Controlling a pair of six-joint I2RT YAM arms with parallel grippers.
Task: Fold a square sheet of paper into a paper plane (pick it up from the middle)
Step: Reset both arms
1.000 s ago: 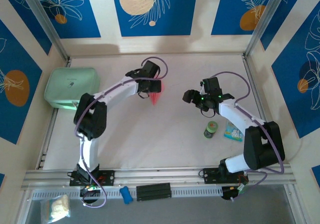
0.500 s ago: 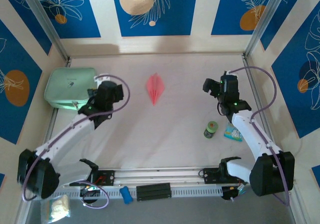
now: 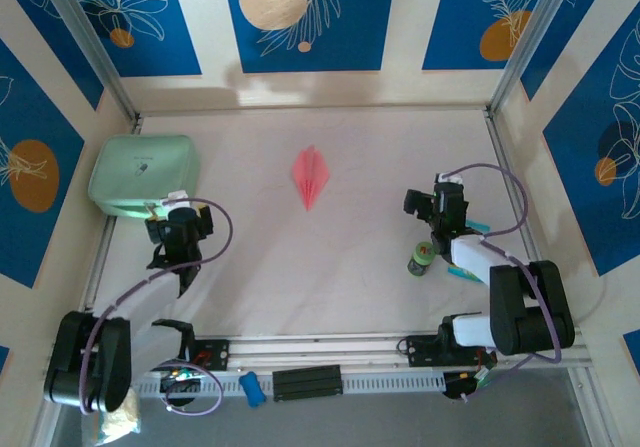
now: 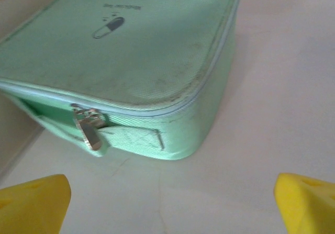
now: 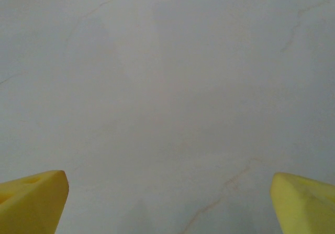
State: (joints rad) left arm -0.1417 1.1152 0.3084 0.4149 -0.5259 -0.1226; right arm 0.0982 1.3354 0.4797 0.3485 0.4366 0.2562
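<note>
Pink-red folded paper dart point(image 3: 310, 177) lies on pale surface point(image 3: 370, 267). L end effector point(image 4: 168, 205) wide, near mint-green zip case point(image 4: 131, 61). R end effector point(image 5: 167, 202) wide, empty.

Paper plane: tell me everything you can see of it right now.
The paper plane is a pink-red folded dart with a centre crease, widest near its middle, its long sharp tip aimed at the near edge. It looks like thin paper. It lies alone on the white table, far centre, nothing else touching it.
</note>
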